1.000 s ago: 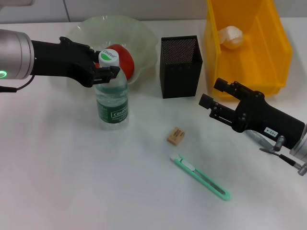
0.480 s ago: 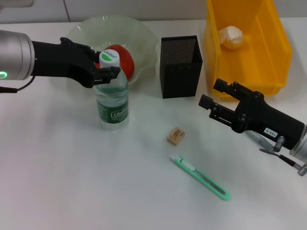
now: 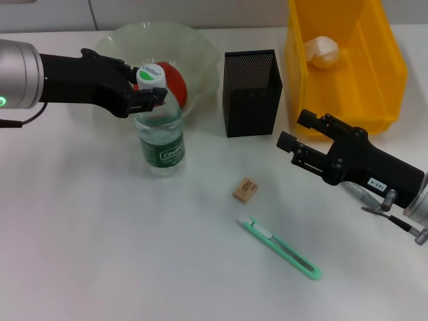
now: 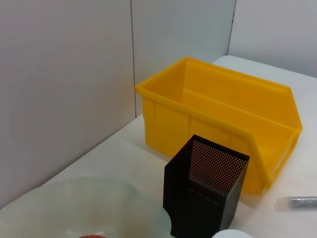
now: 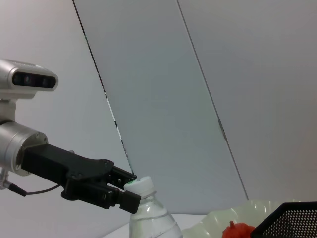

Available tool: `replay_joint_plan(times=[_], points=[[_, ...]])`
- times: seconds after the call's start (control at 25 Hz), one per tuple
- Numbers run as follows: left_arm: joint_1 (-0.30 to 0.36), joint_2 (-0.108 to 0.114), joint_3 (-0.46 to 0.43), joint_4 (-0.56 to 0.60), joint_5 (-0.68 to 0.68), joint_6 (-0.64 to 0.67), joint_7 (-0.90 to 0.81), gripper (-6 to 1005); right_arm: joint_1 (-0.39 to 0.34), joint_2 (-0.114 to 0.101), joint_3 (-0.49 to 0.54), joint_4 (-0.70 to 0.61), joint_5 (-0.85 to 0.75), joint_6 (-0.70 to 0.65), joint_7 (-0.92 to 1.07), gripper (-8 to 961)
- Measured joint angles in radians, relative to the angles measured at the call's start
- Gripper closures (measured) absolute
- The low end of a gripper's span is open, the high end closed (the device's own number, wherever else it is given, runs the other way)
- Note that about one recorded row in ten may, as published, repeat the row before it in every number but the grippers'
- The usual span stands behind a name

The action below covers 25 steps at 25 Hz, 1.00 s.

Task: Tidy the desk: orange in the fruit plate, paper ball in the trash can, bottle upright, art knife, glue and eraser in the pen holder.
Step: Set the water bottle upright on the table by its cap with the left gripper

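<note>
The left end effector [image 3: 148,98] is clenched on the neck of the water bottle [image 3: 160,132], just under its white cap. Since a second ago the bottle's base has slid toward two o'clock while the cap stays put, so the bottle now leans slightly instead of standing straight. By my judgement the upright step is not finished; the bottle needs settling flat before release.

Outward from the grip, at twelve o'clock behind the bottle, one pale green fruit plate [image 3: 194,50] holds one red-orange fruit [image 3: 178,83], so that item looks done. At three o'clock stands one black mesh pen holder [image 3: 251,93]. Further out near three o'clock sits one yellow bin, the trash can [image 3: 384,67], with one paper ball [image 3: 322,51] already inside.

The right end effector [image 3: 294,134] hovers with its fingers spread and empty at three o'clock on the worktop [image 3: 87,254], unmoved. One glue stick [image 3: 361,194] lies partly hidden beneath that arm. Near the worktop's centre lie one tan eraser [image 3: 245,189] and one green art knife [image 3: 279,247], apart from each other, both awaiting the pen holder.
</note>
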Motion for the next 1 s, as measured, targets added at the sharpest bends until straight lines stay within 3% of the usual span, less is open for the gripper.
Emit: replay_joint_plan(times=[0.72, 0.92, 1.0], points=[[-0.001, 0.000, -0.019, -0.013, -0.005, -0.002, -0.005, 563, 0.002, 0.000, 0.000, 0.000, 0.000, 0.000, 0.000, 215], [0.000, 0.000, -0.023, -0.013, -0.006, -0.001, -0.003, 439, 0.002, 0.000, 0.000, 0.000, -0.001, 0.000, 0.000, 215], [0.000, 0.000, -0.025, -0.013, -0.008, 0.000, -0.003, 440, 0.003, 0.000, 0.000, 0.000, -0.001, 0.000, 0.000, 215]])
